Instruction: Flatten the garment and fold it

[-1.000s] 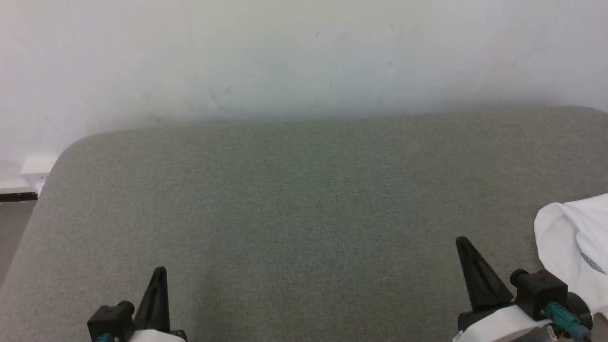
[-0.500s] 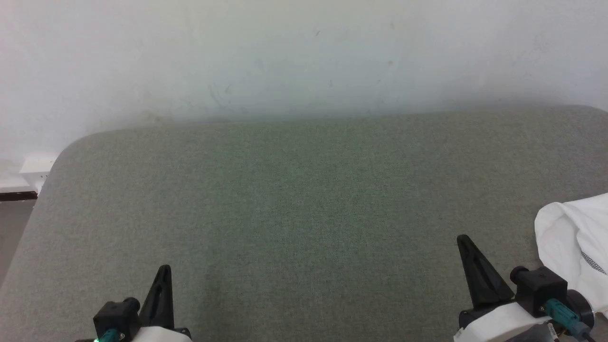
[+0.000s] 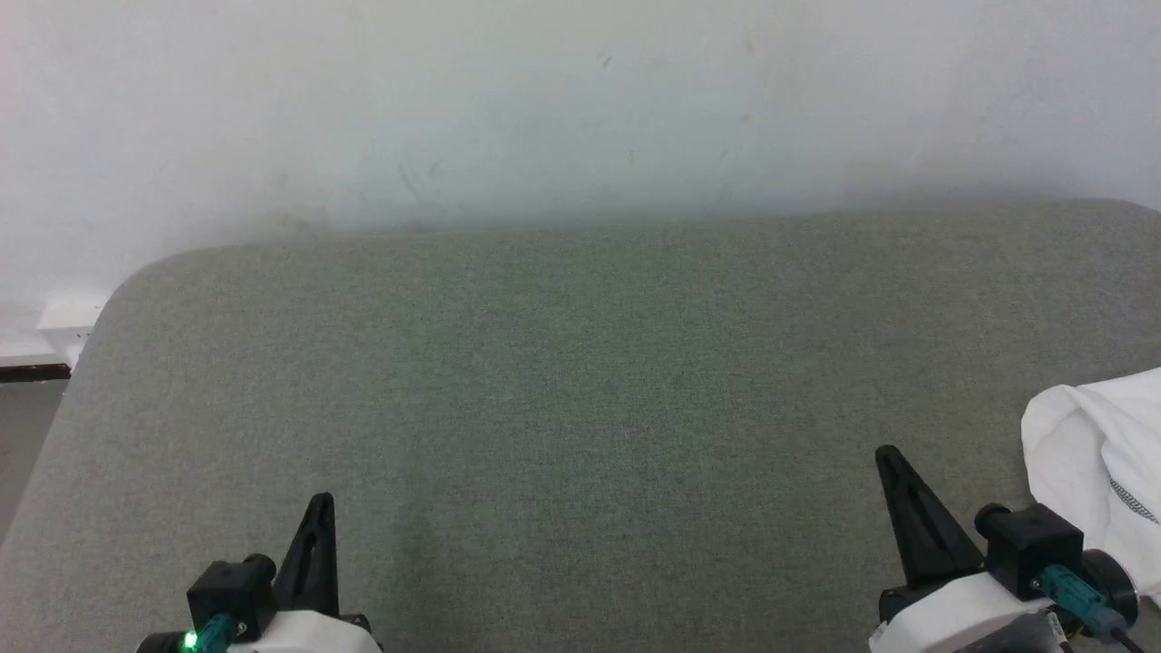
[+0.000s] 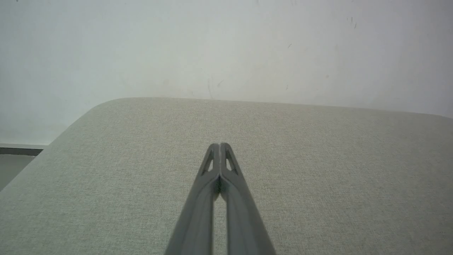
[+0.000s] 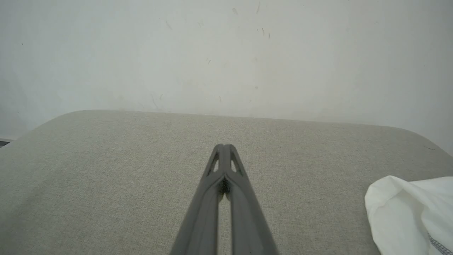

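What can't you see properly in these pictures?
1. T-shirt: most of it runs past the head view's right edge and the right wrist view's right and bottom edges, so its whole shape is unknown.
2. Left claw and right claw: the tips are shut, but the wrist views' bottom edges cut off the finger bases.
3. Grey padded surface: its near and right ends are cut off by the head view's edges.

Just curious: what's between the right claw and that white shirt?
Only bare grey cushion separates the right gripper from the garment, per the right wrist view.
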`<state>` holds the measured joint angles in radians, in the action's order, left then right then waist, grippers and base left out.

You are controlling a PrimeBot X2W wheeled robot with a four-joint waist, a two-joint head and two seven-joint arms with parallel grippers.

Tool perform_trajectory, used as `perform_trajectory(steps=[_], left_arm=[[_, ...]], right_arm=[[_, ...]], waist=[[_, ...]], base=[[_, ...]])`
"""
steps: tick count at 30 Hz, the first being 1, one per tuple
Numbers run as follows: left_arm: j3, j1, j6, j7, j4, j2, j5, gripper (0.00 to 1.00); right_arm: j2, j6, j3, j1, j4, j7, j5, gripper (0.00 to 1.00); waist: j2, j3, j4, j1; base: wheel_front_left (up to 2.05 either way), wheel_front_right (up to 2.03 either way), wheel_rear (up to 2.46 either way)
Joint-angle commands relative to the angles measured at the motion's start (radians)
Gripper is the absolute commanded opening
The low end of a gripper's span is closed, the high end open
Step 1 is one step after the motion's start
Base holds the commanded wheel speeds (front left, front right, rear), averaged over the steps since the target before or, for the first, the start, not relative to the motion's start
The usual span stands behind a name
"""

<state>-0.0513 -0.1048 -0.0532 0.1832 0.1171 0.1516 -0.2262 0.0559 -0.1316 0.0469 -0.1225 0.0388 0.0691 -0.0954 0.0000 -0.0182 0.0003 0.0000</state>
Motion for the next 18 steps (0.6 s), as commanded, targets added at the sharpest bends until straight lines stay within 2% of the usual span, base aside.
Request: perform_trajectory(steps=[1,18], left_arm=[[0.006,0.015,0.007,-0.009,-0.009,-0.004,0.012,0.00],[0.014,0.032,0.016,-0.041,-0.029,-0.022,0.052,0.00]], right_arm=[[-0.002,0.000,-0.002,0.020,-0.004,-0.004,0.010,0.00],[-0.002,0.000,-0.010,0.039,-0.010,-0.016,0.026,0.00]], waist=[[0.0000,0.000,0.000,0.0000],[0.0000,0.003,0.000,0.0000]], base=[[0.00,0.00,0.00],[0.00,0.00,0.00]])
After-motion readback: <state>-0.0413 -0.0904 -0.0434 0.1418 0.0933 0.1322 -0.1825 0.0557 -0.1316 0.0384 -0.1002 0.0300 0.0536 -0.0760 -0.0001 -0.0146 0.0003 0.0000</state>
